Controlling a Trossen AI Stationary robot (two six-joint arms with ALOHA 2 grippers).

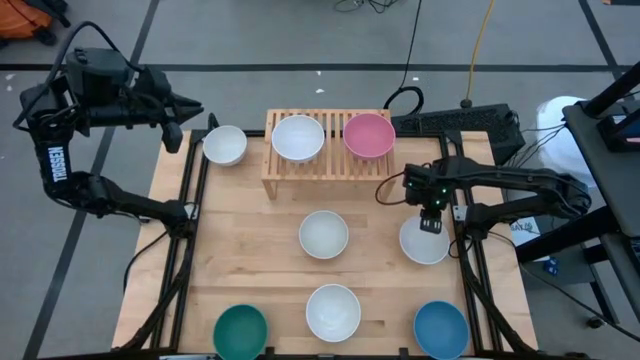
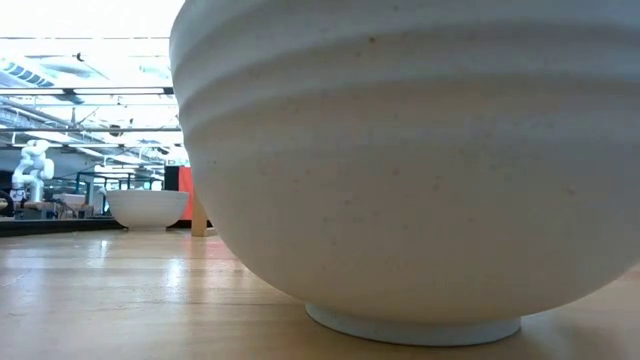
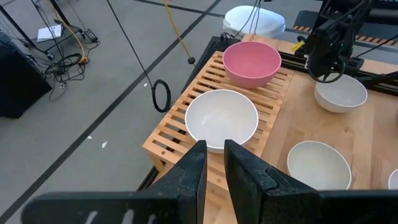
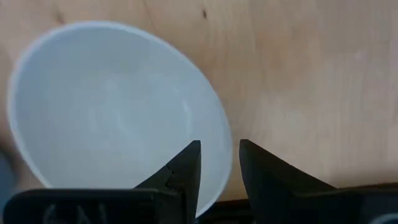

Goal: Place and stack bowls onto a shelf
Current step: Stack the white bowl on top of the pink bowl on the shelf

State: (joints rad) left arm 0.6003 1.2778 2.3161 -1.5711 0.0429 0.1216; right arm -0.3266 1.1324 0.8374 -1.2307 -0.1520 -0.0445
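High view is showing the right claw (image 1: 432,222) hanging directly over a white bowl's (image 1: 424,243) far rim, fingers slightly parted, straddling it, not yet pinching.

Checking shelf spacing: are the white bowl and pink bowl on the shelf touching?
Apart. The high view shows wooden slats of the shelf between the white bowl and the pink bowl; the left wrist view agrees.
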